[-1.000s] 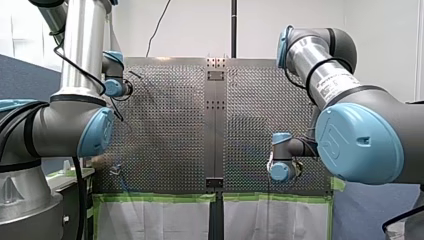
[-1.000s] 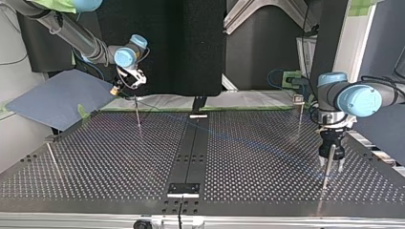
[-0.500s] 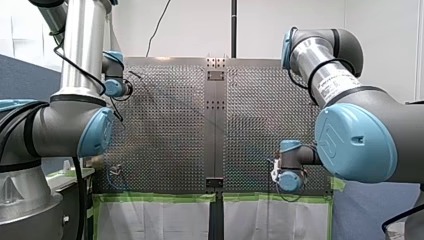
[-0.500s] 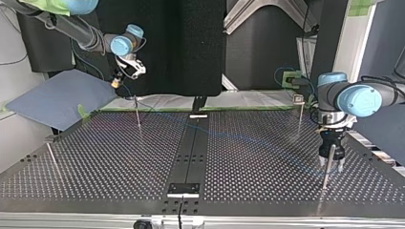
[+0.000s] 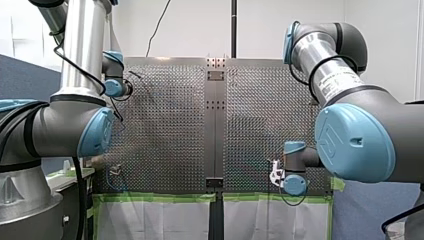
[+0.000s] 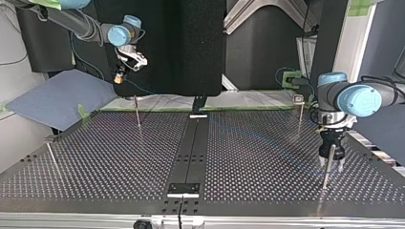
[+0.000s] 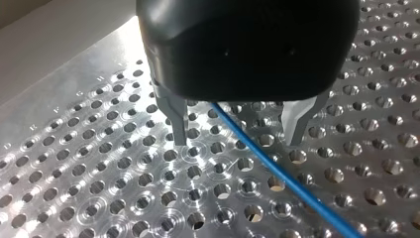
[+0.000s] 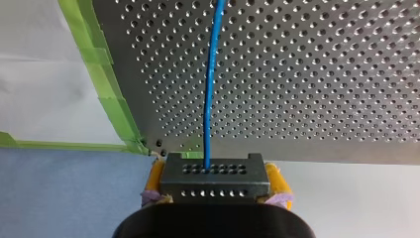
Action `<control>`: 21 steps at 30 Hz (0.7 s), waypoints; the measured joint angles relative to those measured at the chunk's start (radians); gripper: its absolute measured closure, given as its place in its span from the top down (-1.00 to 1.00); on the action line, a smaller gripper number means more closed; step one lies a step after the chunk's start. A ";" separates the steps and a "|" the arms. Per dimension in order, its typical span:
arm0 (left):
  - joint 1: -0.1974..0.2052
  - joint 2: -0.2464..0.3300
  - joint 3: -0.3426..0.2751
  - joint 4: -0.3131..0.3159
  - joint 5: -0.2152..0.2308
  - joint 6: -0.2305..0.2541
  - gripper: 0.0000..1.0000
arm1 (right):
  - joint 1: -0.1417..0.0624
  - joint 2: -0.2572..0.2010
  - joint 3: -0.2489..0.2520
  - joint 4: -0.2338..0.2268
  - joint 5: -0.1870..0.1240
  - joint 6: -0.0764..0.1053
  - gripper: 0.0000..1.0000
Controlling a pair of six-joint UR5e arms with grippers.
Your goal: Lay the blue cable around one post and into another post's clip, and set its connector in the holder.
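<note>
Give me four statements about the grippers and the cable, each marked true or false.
1. My right gripper holds the black connector. True.
2. My left gripper is clamped on the blue cable. False: its fingers stand open on either side of it.
3. The cable leaves the connector and runs over the perforated table. True.
4. My right gripper's pads are red. False: the pads are yellow.

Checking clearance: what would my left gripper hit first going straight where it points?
Likely the thin blue cable crossing between my left gripper's open metal fingers, then the perforated metal table; depth is unclear.
</note>
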 joint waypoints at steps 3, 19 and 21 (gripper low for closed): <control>0.000 0.000 0.000 0.001 -0.001 0.000 0.88 | -0.003 -0.029 0.028 0.022 -0.021 0.015 -1.00; 0.002 0.000 0.000 0.001 0.000 0.000 0.88 | -0.035 -0.116 0.054 0.050 -0.049 0.025 -1.00; 0.001 0.000 0.000 0.001 0.000 0.000 0.88 | -0.044 -0.103 0.054 0.035 -0.052 0.037 -1.00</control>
